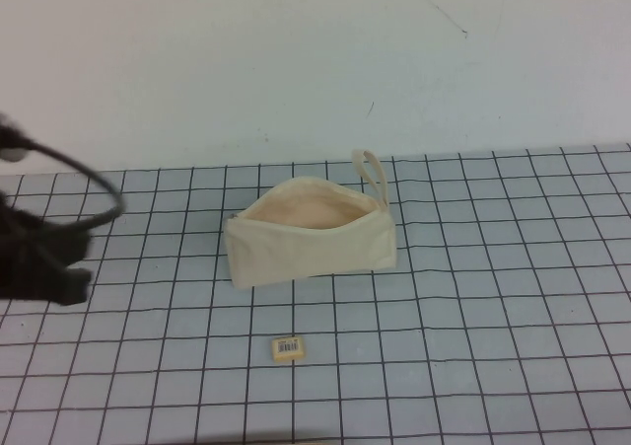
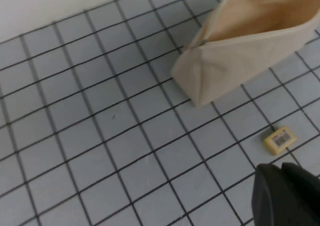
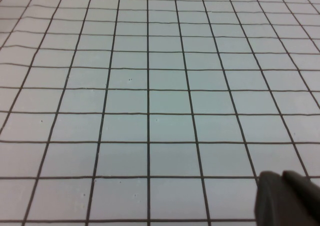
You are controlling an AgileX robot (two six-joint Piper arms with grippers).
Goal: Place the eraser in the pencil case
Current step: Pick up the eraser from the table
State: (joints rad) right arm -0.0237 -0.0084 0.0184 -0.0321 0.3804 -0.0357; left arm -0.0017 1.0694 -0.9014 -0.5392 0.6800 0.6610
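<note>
Obs. — the eraser (image 1: 288, 347), a tiny pale yellow rectangular block with a white barcode label on top, lies flat on the grid-lined counter (image 1: 493, 297), just in front of the pencil case (image 1: 311, 236) and apart from it. The case, a cream-white fabric zip pouch with a loop strap at its far right end, stands mouth-up and unzipped, peach lining showing.

Your left gripper (image 2: 287, 196) hangs above the counter at the left edge of the high view; the eraser sits ahead and to its right, with the pouch corner beyond. Its jaws are clenched. Same for the right gripper (image 3: 290, 198) — only bare grid under it, neither task thing in its view.

Judgement: the left arm looks nearer. The eraser's long axis runs roughly left-right, parallel to the pouch's front wall — close across the short side.
</note>
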